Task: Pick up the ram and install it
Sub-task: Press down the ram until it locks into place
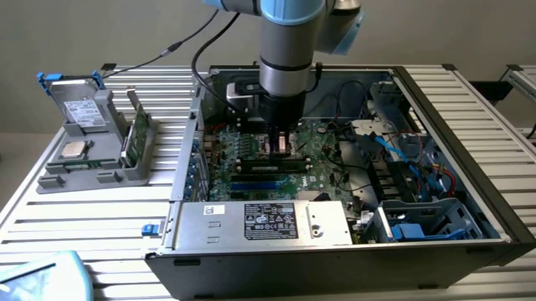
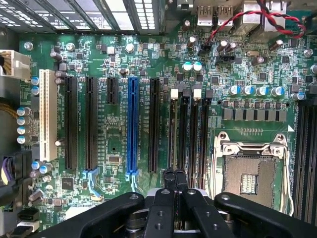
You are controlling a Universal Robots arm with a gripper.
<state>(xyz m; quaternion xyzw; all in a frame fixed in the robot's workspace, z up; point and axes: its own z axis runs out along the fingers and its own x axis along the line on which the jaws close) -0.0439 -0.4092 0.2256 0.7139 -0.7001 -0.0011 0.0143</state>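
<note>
Starting off to the exterior view's left of the open PC case [image 1: 494, 207], a grey holder tray [image 1: 92, 166] sits on the slatted table [image 1: 100, 219] with a hard drive [image 1: 82, 113] standing in it, a CPU chip [image 1: 75, 149] lying flat in front of that, and a taller green card with a metal bracket [image 1: 137, 128] upright on the side nearest the case. Moving into the case, the arm comes straight down over the motherboard [image 1: 251, 166] and the gripper [image 1: 278, 143] is pinched fully shut with nothing clamped between the fingers [image 2: 174, 184]. The ram [image 1: 270, 167] lies lengthwise in a black slot on the motherboard, just below the fingertips. Closer in, the silver power supply [image 1: 260, 222] sits along the case's front edge. Further toward the exterior view's right of the case interior, blue and red cables [image 1: 410, 157] tangle above a blue drive cage [image 1: 423, 219].
</note>
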